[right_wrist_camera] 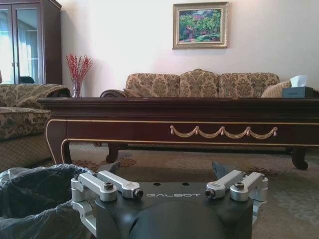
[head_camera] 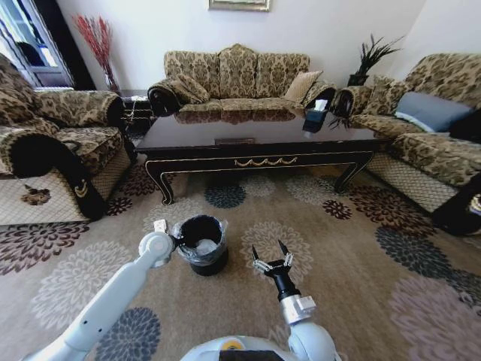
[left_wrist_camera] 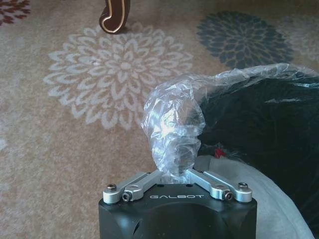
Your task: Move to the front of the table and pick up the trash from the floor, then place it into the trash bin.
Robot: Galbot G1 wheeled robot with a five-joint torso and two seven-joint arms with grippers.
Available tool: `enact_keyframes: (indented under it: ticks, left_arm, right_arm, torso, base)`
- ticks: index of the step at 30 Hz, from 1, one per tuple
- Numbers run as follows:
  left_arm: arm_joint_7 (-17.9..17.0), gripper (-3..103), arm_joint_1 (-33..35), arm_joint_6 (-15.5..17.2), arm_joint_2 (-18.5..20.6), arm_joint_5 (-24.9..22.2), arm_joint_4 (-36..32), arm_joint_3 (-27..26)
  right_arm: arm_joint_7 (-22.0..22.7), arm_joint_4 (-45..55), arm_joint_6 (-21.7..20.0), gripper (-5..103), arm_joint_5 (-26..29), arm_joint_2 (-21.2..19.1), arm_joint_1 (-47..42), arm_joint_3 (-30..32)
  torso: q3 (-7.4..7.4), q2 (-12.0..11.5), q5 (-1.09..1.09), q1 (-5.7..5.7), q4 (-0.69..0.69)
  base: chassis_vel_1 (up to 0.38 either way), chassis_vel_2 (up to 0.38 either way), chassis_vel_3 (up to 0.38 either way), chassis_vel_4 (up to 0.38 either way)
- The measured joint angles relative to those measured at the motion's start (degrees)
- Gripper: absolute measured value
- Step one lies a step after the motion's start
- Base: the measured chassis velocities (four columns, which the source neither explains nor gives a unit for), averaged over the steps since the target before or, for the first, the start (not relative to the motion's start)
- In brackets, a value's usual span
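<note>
Down on the flowery carpet (head_camera: pixel 353 248), close to the robot, the left end effector (left_wrist_camera: pixel 175 167) is sitting right at the rim of the trash bin (head_camera: pixel 201 244). Its fingers are pinching in on a clear crinkly fold of the plastic liner bag, and the fold is bunched up at the edge of the bin. A little bit of red is peeking out just under the fold, but it is too small to tell what it is. The bin is round and black, and a thin plastic liner bag (left_wrist_camera: pixel 259 74) is folded over its rim. Something pale is lying inside the bin (head_camera: pixel 204 245).

Just to the right of the bin, the right end effector (head_camera: pixel 273 254) is hanging low over the carpet. Its two dark fingers are spread wide apart, and it is holding nothing. From its wrist view, the bag-covered bin (right_wrist_camera: pixel 35 199) is showing just beside it.

Farther off, past the bin, the big dark shiny surface (head_camera: pixel 255 143) is standing on curved legs, with a gold swirly trim (right_wrist_camera: pixel 223 132) on its front. A tissue box (head_camera: pixel 316 119) is sitting near its far right corner.

Behind it, a patterned sofa (head_camera: pixel 237 75) is standing against the wall, with more patterned seats on each side. A vase of red branches (head_camera: pixel 96 45) is standing in the far left corner.
</note>
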Motion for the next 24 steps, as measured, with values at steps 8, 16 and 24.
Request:
enact_keyframes:
  ticks: [8, 16, 24]
  left_arm:
    - [3.3, 20, 0.9, -0.9, 0.7, 3.9, -1.7, -0.3]
    - [3.6, 48, 2.7, -0.8, 1.8, 5.4, -4.5, -1.4]
    - [7.7, 76, 6.4, -2.1, 5.2, 11.7, -11.4, -5.5]
  right_arm:
    - [0.0, 0.0, 0.0, 100, -0.1, 0.0, -0.4, 0.1]
    - [0.0, 0.6, 0.0, 100, 0.0, -0.1, -1.2, 1.1]
    - [0.3, 1.4, 0.5, 100, 1.0, 0.5, -2.1, 2.4]
  torso:
    - [-0.01, 0.0, 0.01, 0.00, 0.00]
    - [-0.01, 0.0, 0.00, 0.00, -0.01]
    - [-0.01, 0.0, 0.01, 0.00, 0.01]
  base:
    - [0.000, 0.000, 0.000, 0.000]
    - [0.000, 0.000, 0.000, 0.000]
    - [0.000, 0.000, 0.000, 0.000]
